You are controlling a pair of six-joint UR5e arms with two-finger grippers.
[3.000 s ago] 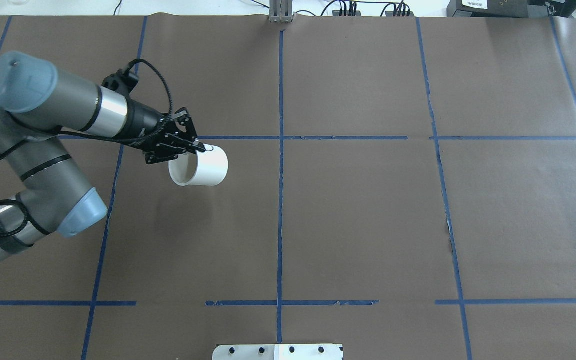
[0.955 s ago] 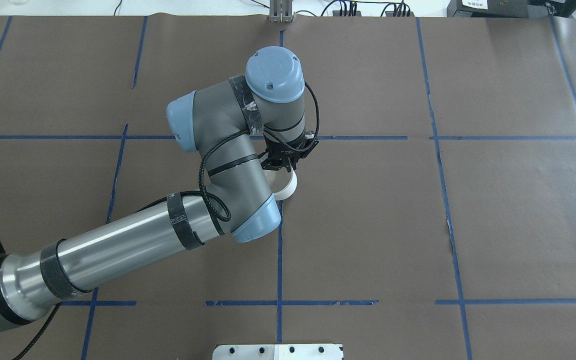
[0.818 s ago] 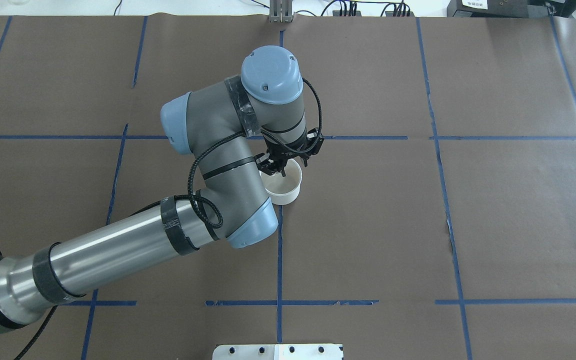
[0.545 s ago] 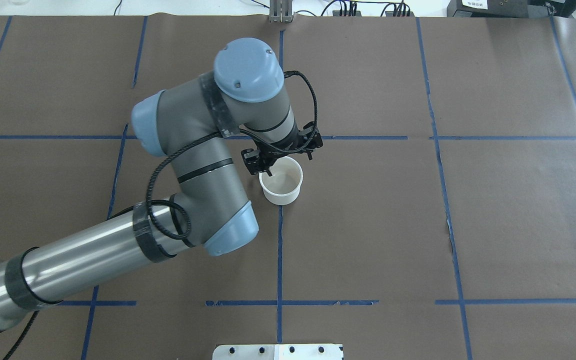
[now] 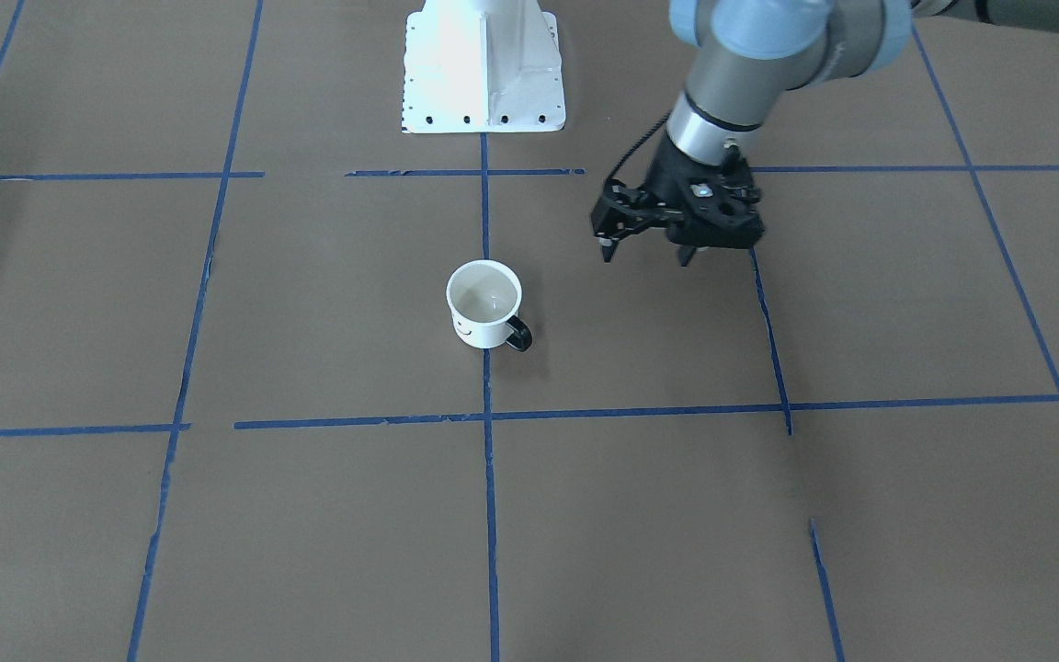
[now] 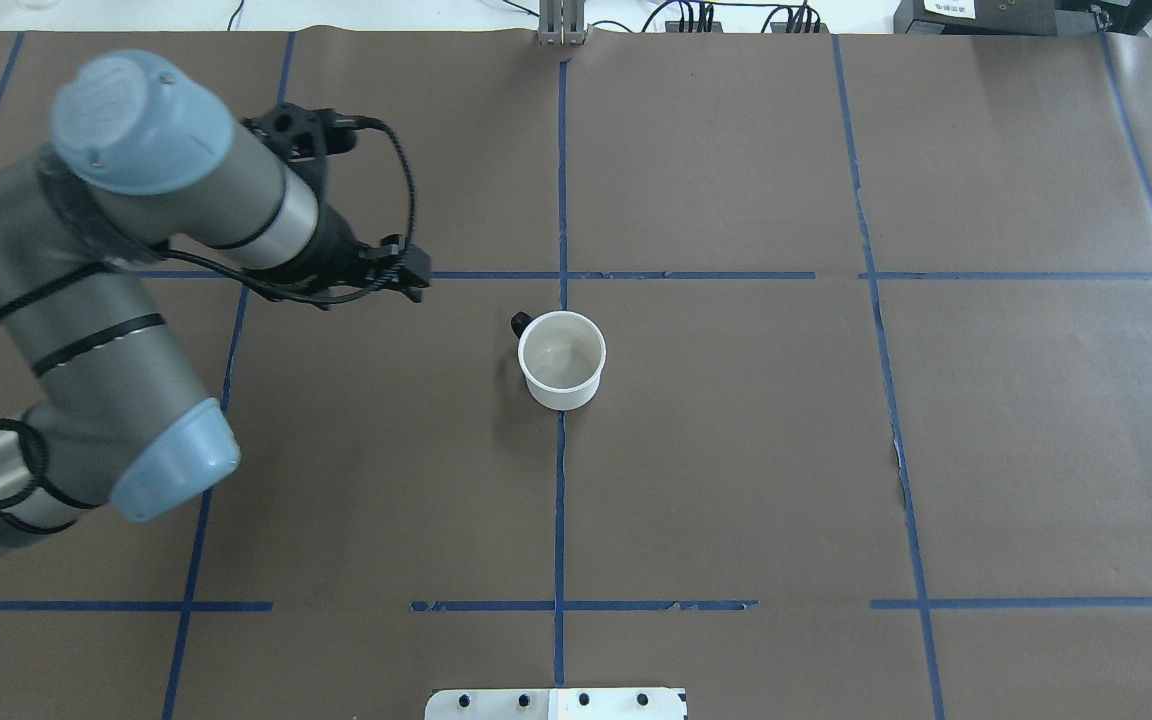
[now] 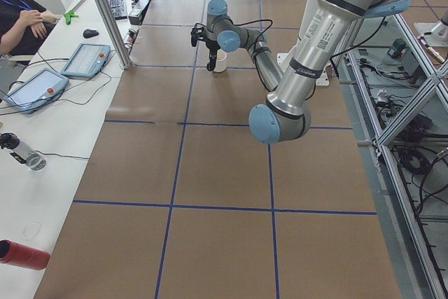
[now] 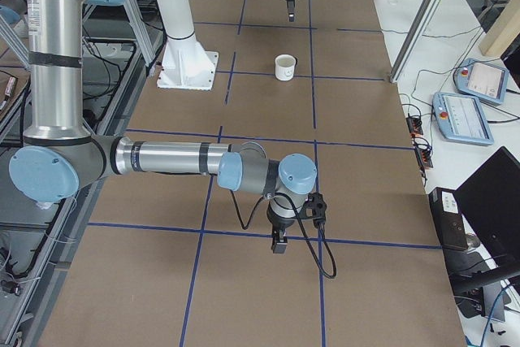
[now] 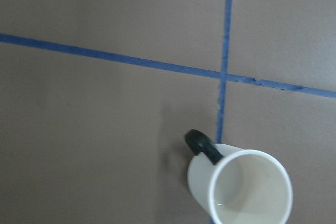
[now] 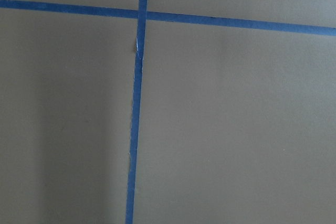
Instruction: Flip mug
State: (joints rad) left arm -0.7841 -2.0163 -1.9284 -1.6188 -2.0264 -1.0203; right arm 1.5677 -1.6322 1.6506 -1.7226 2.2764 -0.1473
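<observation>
Brown paper all over the bench (image 6: 736,450), cut into big squares by blue tape lines (image 6: 560,500). White mug (image 5: 483,308) near the middle, standing upright with its open mouth up, right on one blue line and close to where two lines cross. Black handle (image 5: 518,336) on the side away from the robot and toward its left. Small black smiley (image 5: 463,325) on the side away from the robot too.

Left hand (image 5: 646,257) over the bench, off to the robot's left of the mug and well apart from it. Fingers spread wide, pointing down, holding nothing.

Right hand (image 8: 279,245) over the bench, far off at the robot's right end, well apart from the mug. Fingers spread wide. Only brown paper and blue tape below it.
</observation>
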